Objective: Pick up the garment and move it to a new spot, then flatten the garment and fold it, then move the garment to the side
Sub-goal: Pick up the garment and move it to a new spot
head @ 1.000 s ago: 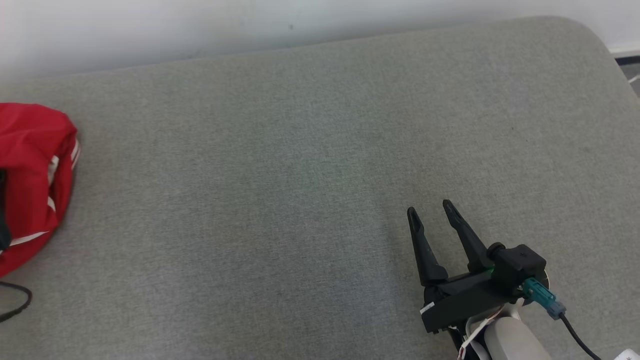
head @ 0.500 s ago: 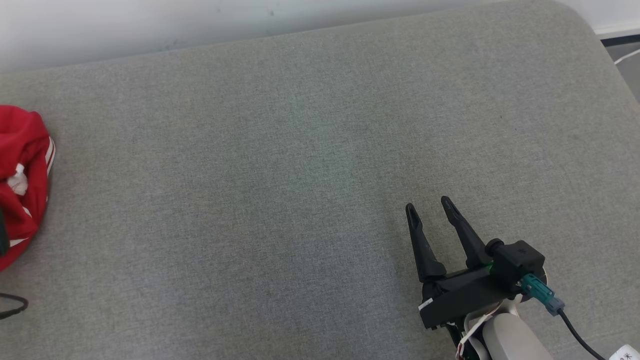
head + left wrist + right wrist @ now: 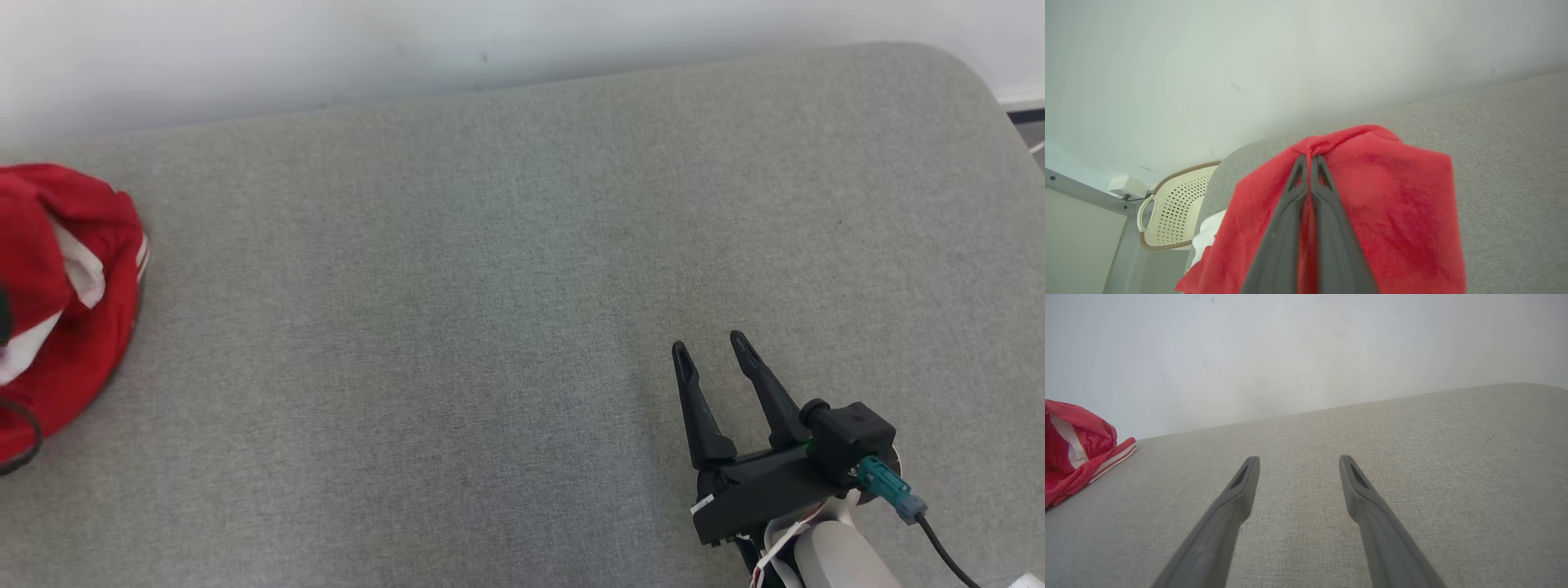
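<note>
The garment (image 3: 61,302) is red with white stripes and lies bunched at the left edge of the grey padded surface (image 3: 490,286). In the left wrist view my left gripper (image 3: 1309,157) is shut on a fold of the red garment (image 3: 1392,204), which drapes around both fingers. My right gripper (image 3: 709,345) stands open at the lower right of the head view, nothing between its fingers. The right wrist view shows my right gripper (image 3: 1298,459) open over bare fabric, the garment (image 3: 1077,449) far off to its left.
A pale wall (image 3: 326,49) runs behind the surface. A cream perforated basket (image 3: 1171,208) sits beyond the surface's end in the left wrist view, by something white (image 3: 1208,241). The surface's rounded corner (image 3: 963,73) is at the far right.
My left gripper has shut on the garment, and the bunch has changed shape with more white lining showing. The head camera has shifted a little. The right gripper has stayed open in place.
</note>
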Controlling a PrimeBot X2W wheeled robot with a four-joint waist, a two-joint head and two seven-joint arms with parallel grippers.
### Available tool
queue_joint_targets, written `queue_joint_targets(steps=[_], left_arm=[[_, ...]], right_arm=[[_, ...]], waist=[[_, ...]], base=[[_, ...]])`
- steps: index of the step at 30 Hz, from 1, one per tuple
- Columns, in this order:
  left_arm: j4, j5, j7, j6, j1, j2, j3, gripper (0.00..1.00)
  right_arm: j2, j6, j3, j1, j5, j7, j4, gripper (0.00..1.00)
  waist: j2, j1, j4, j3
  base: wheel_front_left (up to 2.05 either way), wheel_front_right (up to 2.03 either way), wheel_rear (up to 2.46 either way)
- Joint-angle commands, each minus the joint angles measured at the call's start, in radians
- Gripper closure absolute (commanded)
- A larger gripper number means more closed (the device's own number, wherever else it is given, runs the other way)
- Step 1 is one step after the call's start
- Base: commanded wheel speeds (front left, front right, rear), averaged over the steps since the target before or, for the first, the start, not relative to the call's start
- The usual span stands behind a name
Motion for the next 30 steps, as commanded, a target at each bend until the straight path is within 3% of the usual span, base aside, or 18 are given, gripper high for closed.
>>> queue_joint_targets(steps=[1,15,24,30], left_arm=[[-0.023,0.003,-0.028,0.001,-0.018,-0.008,-0.019,1.0],[-0.271,-0.153,-0.026,0.001,-0.065,-0.072,-0.155,1.0],[-0.488,-0.24,0.032,0.001,-0.071,-0.085,-0.237,1.0],[-0.614,-0.285,0.056,0.001,-0.031,-0.13,-0.26,1.0]], right_arm=[[0.0,0.001,-0.004,0.012,-0.008,-0.003,0.003,0.0],[0.023,0.001,-0.028,0.036,0.001,-0.003,-0.004,0.0],[0.041,0.001,-0.036,0.041,0.005,-0.003,-0.012,0.0],[0.049,0.001,-0.047,0.041,0.007,-0.003,-0.016,0.0]], waist=[[-0.0001,0.0001,0.023,-0.034],[-0.0001,0.0001,0.026,-0.081],[-0.0001,0.0001,-0.036,-0.078],[-0.0001,0.0001,-0.092,-0.074]], base=[[0.0,0.0,0.0],[0.0,0.0,0.0],[0.0,0.0,0.0],[0.0,0.0,0.0]])
